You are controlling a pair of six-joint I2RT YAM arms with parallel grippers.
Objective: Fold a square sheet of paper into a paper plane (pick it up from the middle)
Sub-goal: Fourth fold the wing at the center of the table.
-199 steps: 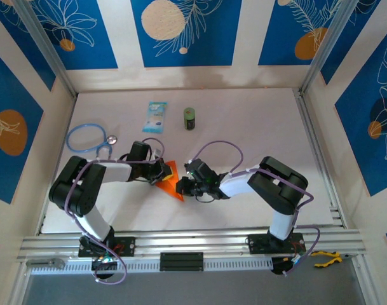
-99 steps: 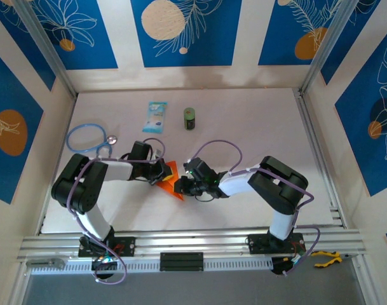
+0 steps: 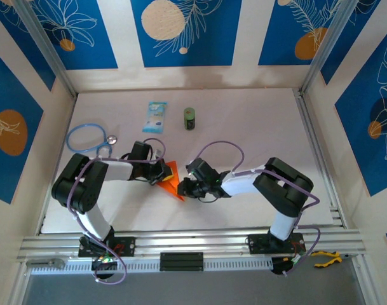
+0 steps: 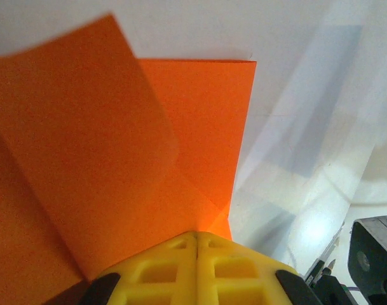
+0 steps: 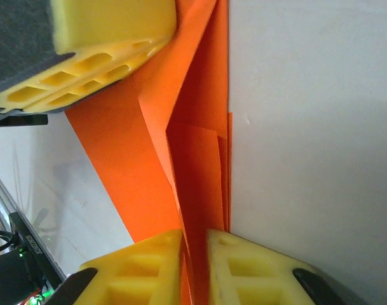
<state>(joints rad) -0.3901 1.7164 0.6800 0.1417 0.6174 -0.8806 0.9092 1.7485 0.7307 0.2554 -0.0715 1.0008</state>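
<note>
The left gripper point(image 4: 196, 237) has its two yellow fingers pressed together with no gap. The orange paper point(image 4: 85, 146) is pinched between them at one edge. In the left wrist view the paper spreads away from the fingertips. One flap is raised and goes up and to the left of the fingers. A flatter layer lies beyond them on the white table point(image 4: 307, 57), with a straight edge and a sharp corner far in front of the tips.

The right gripper point(image 5: 194, 240) is slightly open around this paper. Its fingers stand almost together, and a thin folded part of the paper passes through the narrow slot between them. In front of these fingers the paper shows several sharp creases. It rises toward the left gripper's fingers point(image 5: 98, 60), which are up and to the left, quite near.

In the top view the two pairs of fingertips are near each other, with the paper between them. A light-blue packet point(image 3: 155, 117) and a small green can point(image 3: 190, 118) are close together, beyond the fingers.
</note>
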